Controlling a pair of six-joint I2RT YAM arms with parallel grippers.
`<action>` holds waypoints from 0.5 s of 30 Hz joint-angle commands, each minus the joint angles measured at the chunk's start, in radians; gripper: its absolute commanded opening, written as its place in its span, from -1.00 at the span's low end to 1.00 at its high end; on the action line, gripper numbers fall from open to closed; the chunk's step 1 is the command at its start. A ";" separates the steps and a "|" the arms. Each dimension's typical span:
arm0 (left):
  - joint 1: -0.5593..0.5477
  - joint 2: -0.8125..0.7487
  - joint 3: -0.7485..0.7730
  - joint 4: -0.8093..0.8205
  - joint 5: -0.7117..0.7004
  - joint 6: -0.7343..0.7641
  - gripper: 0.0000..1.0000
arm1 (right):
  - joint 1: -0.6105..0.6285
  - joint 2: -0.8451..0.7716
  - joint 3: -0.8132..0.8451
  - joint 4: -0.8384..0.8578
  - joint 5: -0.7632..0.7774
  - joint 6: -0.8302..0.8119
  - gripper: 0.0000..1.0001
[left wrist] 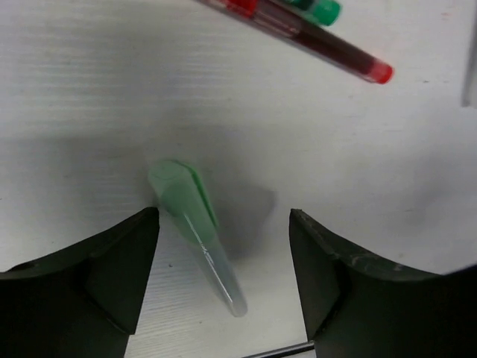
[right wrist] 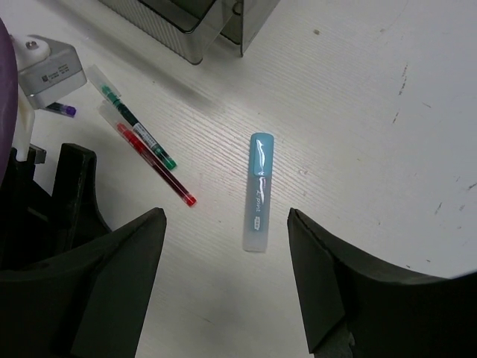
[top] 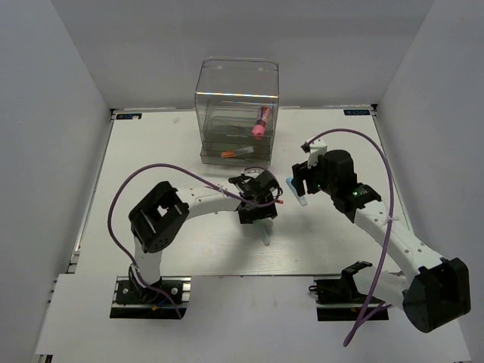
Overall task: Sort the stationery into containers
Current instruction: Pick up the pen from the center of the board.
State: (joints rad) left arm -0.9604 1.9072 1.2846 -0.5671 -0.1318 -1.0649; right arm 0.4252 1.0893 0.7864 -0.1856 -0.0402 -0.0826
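Note:
A clear marker with a green cap lies on the white table between the spread fingers of my open left gripper, which holds nothing. Beyond it lie a thin red pen and a green-tipped pen. My right gripper hangs open and empty over a light-blue marker lying flat. From above, the left gripper and right gripper are at mid-table. The clear organizer stands at the back with a pink tube in its top bin and an orange-capped marker in a drawer.
The right wrist view shows the red pen and green pen side by side to the left of the light-blue marker, near the organizer's drawer corner. The left arm's wrist is close by on the left.

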 commanded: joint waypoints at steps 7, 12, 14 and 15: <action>-0.028 0.035 0.022 -0.102 -0.060 -0.040 -0.14 | -0.037 -0.049 -0.015 0.011 -0.032 0.027 0.45; -0.028 0.067 0.054 -0.169 -0.060 -0.006 -0.51 | -0.052 -0.058 -0.016 0.009 -0.049 0.033 0.45; -0.028 0.058 0.055 -0.180 -0.069 0.003 -0.78 | -0.055 -0.063 -0.016 0.009 -0.061 0.035 0.45; -0.028 0.047 0.035 -0.168 -0.069 0.016 -0.88 | -0.055 -0.066 -0.018 0.009 -0.063 0.035 0.45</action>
State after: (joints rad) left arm -0.9836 1.9507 1.3334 -0.6750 -0.1753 -1.0798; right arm 0.3775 1.0508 0.7818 -0.1856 -0.0765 -0.0624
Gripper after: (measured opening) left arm 0.338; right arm 0.723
